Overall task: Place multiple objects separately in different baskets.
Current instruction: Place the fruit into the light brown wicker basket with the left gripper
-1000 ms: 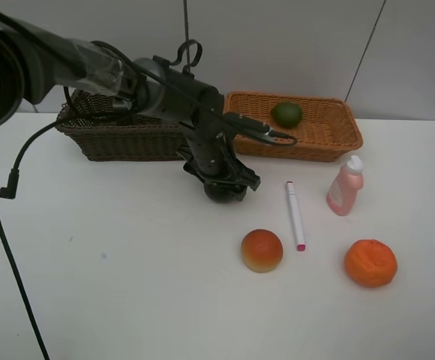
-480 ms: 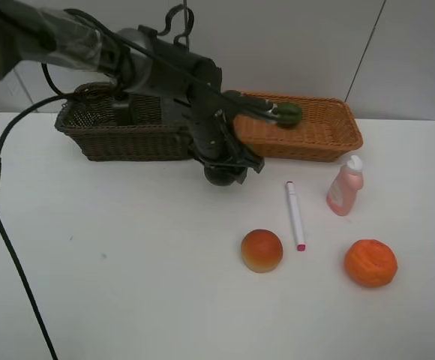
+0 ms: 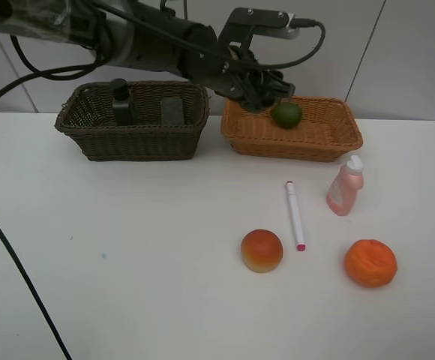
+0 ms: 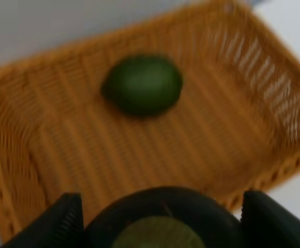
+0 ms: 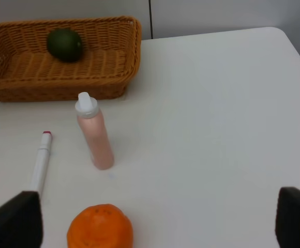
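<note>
My left gripper (image 3: 261, 91) is shut on the dark mangosteen (image 4: 160, 222) and holds it above the left end of the light orange-tan basket (image 3: 330, 142). A green round fruit (image 3: 286, 114) lies in that basket. The dark brown basket (image 3: 127, 142) holds the dark pump bottle (image 3: 120, 103) and the black eraser block (image 3: 172, 110). On the table lie the peach (image 3: 262, 250), the tangerine (image 3: 370, 262), the marker (image 3: 295, 214) and the upright pink bottle (image 3: 345, 185). My right gripper (image 5: 155, 227) is open and empty, over the table near the tangerine (image 5: 100, 227).
The two baskets stand side by side along the table's far edge, in front of the wall. A black cable (image 3: 7, 247) hangs down the left side. The right wrist view shows bare white table (image 5: 217, 129) to the right of the pink bottle (image 5: 94, 132).
My left gripper has lifted the mangosteen off the table in front of the baskets and carried it up and back, to above the light orange-tan basket.
</note>
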Available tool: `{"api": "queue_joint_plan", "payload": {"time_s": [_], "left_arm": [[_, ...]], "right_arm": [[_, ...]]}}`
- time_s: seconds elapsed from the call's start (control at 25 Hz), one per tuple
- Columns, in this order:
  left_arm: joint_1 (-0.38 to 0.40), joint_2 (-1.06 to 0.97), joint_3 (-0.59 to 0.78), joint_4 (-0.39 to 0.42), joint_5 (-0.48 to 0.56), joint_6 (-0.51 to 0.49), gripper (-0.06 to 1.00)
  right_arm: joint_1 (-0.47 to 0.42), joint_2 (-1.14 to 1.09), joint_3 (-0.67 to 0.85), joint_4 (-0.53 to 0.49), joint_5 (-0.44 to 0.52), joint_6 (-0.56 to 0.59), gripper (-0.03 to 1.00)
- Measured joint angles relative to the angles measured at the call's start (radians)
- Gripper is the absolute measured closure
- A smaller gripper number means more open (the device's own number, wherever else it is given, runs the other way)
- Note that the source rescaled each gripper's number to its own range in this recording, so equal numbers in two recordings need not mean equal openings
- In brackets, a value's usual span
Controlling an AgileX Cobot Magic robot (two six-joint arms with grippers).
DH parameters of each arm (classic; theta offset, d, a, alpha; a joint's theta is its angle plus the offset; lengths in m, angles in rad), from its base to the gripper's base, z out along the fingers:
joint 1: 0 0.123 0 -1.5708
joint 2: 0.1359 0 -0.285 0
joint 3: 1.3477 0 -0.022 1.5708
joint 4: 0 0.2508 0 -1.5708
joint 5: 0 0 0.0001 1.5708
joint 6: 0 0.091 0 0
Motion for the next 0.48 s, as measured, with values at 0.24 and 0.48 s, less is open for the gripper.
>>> {"api": "queue_joint_plan", "payload": {"time_s": [0.24,0.48], "left_arm": [[0.007,0.093,0.000,0.001,-0.224,0.012,0.40],[0.066,0.138,0.001,0.001,-0.274,0.020,0.40]], "right_arm": [[0.000,0.000,0.000,0.000,0.000,0.000,-0.03],[0.000,0.000,0.000,0.000,0.000,0.000,-0.03]]}}
